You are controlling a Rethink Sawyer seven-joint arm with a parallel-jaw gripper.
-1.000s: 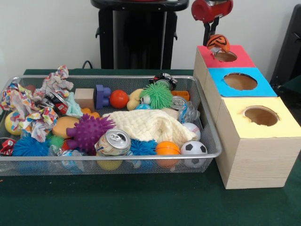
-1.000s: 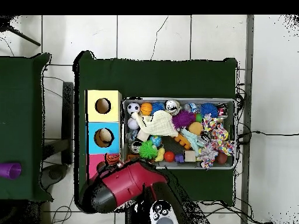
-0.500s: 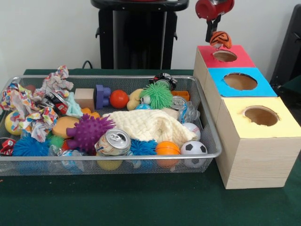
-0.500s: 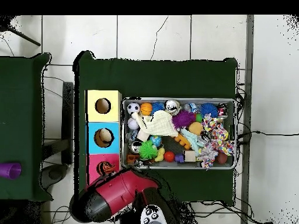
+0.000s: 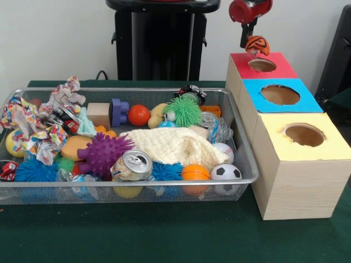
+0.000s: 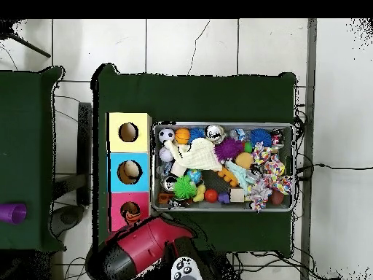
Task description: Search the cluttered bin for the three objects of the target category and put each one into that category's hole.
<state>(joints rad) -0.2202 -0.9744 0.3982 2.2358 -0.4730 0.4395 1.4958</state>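
The bin (image 5: 164, 183) of silver wire mesh sits on the green table, full of toys, and also shows in the overhead view (image 6: 222, 124). To its right in the front view is the pale wooden box with the red-surrounded hole (image 5: 262, 64). My gripper (image 5: 252, 38) hangs from the red arm just above the far rim of that hole. It is shut on an orange ball with black stripes (image 5: 256, 45), held clear of the box top. In the overhead view the ball (image 6: 131, 211) shows over the red surround (image 6: 116, 211), and the red arm (image 6: 138, 244) lies below it.
Boxes with a blue-surrounded hole (image 5: 280, 95) and a yellow-surrounded hole (image 5: 304, 134) stand in line nearer the camera. The bin holds a drink can (image 5: 131, 164), a cream cloth (image 5: 170, 145), a purple spiky ball (image 5: 103, 153) and a small soccer ball (image 5: 226, 172). The black pedestal (image 5: 162, 41) stands behind.
The gripper has shifted a little sideways with the striped ball, staying just above the hole's rim. In the overhead view the arm has drawn back toward the base.
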